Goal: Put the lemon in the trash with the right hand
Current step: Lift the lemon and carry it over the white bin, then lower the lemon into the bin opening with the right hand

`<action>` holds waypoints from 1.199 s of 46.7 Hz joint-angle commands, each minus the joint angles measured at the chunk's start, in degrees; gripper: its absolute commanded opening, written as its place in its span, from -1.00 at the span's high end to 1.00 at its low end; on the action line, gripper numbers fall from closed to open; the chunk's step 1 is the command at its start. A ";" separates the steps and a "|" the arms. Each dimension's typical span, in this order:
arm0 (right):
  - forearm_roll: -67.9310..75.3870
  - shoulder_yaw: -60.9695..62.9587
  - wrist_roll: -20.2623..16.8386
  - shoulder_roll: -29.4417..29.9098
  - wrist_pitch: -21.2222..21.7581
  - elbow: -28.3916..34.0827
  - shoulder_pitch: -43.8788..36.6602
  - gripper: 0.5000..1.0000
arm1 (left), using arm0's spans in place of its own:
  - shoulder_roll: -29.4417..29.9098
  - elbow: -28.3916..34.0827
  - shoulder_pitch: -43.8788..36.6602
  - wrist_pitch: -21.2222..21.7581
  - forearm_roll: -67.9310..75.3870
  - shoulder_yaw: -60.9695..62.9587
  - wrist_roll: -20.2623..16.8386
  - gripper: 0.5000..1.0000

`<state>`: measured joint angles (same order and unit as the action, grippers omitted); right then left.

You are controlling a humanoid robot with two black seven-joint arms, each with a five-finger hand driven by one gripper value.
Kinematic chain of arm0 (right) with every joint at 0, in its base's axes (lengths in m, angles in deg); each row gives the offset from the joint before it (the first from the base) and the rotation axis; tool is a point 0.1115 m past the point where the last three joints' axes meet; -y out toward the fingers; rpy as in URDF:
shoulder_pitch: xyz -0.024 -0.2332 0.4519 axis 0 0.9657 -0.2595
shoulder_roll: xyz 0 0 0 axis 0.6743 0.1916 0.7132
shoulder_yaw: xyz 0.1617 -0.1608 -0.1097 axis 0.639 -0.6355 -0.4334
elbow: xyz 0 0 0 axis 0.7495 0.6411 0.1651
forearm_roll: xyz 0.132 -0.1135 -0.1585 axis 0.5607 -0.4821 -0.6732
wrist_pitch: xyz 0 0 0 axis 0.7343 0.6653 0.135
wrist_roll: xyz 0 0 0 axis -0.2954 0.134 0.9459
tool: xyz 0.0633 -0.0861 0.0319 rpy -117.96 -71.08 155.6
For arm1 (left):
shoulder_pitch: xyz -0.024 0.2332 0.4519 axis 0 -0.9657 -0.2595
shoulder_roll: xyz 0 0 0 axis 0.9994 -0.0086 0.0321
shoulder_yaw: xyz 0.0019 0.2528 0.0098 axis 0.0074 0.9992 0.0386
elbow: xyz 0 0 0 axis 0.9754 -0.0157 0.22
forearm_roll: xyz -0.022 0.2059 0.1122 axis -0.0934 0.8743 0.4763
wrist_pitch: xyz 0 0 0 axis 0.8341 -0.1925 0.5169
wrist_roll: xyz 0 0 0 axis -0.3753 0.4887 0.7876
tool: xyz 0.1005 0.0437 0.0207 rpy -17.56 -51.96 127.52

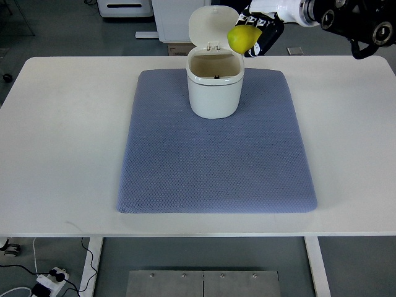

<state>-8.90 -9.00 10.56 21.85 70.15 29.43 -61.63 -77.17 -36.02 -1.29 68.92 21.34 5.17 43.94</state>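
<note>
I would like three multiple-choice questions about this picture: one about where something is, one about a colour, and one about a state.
1. Where is the lemon?
A. In the robot hand, beside the raised lid
B. On the mat
C. On the bare table

2. What colour is the mat?
A. Red
B. Blue-grey
C. Green

3. What is the state of the trash bin?
A. Closed
B. Tipped over
C. Upright, lid open

Answers:
1. A: the right robot hand holds the lemon up by the lid, at the bin's right rim.
2. B: the quilted mat under the bin is blue-grey.
3. C: the bin stands on the mat with its lid raised and its inside showing.
</note>
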 commanded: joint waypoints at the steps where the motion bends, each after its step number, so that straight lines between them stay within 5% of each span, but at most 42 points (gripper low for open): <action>1: 0.03 0.58 -0.44 0.84 -0.01 -1.05 0.42 1.00 | 0.00 0.01 0.00 0.00 0.00 0.00 0.01 -1.00; 56: 4.68 8.75 -4.75 8.23 -0.98 -11.78 9.82 1.00 | 0.00 0.01 0.00 0.00 0.00 0.00 0.01 -1.00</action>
<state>-4.18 -0.20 5.83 30.08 69.16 18.05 -52.41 -77.17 -36.05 -1.29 68.92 21.34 5.17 43.96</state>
